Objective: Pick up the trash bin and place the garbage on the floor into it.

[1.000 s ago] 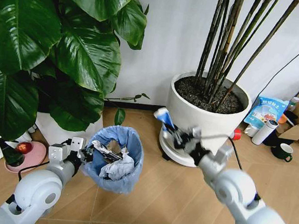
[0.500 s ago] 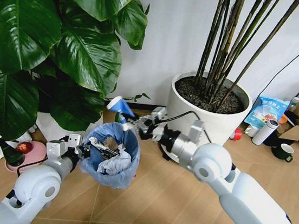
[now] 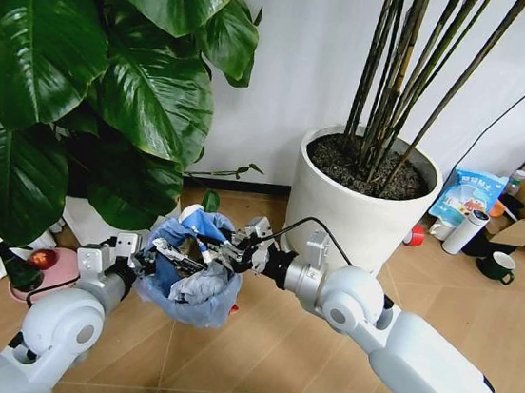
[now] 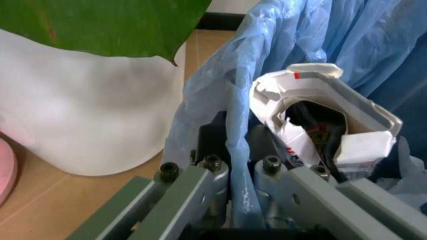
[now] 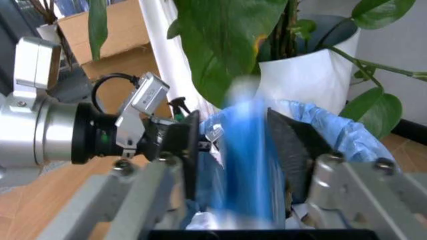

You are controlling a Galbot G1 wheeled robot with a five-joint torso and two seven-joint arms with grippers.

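- Light-blue crinkly plastic lines the small round trash bin (image 3: pixel 190 279), held off the wooden floor in the head view; the left gripper (image 3: pixel 146 261) clamps its rim, and the right gripper (image 3: pixel 220 251) releases a blue-and-white wrapper (image 3: pixel 204 223) over its mouth.
- Left wrist view: jaws pinch the bag's edge (image 4: pixel 237 165); a crumpled white carton (image 4: pixel 320 115) sits inside.
- Right wrist view: jaws open to release the blurred wrapper (image 5: pixel 243 150).

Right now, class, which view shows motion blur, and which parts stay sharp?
Right wrist view: the blue item between the right gripper fingers is smeared. Left wrist view: the bin's bag and carton are sharp. Head view: the leaves are crisp.
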